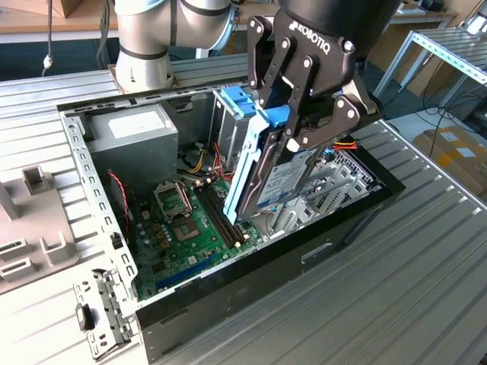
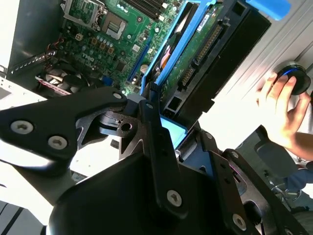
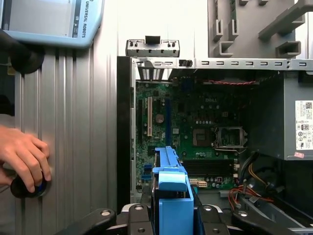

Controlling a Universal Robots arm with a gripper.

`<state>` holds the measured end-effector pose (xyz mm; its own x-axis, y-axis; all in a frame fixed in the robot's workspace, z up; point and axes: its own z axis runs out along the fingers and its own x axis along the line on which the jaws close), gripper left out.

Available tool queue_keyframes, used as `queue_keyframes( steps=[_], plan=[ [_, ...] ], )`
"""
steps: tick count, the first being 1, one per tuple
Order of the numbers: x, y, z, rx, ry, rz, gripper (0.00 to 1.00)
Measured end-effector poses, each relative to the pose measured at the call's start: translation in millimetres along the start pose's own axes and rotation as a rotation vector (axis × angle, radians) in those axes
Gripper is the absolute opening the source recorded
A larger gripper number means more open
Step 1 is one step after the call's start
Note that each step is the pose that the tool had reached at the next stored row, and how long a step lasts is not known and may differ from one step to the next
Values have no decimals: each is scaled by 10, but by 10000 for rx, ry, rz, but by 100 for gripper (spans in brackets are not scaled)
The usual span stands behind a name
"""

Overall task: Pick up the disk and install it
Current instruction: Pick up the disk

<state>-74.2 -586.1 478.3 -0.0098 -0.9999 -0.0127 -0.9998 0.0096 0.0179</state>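
Note:
The disk (image 1: 285,182) is a silver drive with a white and blue label, set in a light-blue plastic carrier (image 1: 245,163). It hangs steeply tilted over the open computer case (image 1: 90,179), its lower end near the motherboard (image 1: 183,228). My gripper (image 1: 295,135) is shut on the disk's upper end, with black fingers on both sides. The second wrist view shows the disk's green circuit underside (image 2: 195,49) beyond the gripper (image 2: 159,125). The carrier's blue top (image 3: 171,196) rises between the gripper's links in the first wrist view.
A grey power-supply box (image 1: 133,141) fills the case's back corner, and a metal drive cage with blue tabs (image 1: 230,103) stands behind the disk. A person's hand (image 3: 22,156) rests on a black knob beside the case. A loose metal bracket (image 1: 99,319) lies by the case's near corner.

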Motion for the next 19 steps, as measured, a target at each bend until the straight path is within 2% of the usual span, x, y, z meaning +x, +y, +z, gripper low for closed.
queue_keyframes(
  steps=[19],
  plan=[
    [27,-173,1,0,-1,-1,37]
  ],
)
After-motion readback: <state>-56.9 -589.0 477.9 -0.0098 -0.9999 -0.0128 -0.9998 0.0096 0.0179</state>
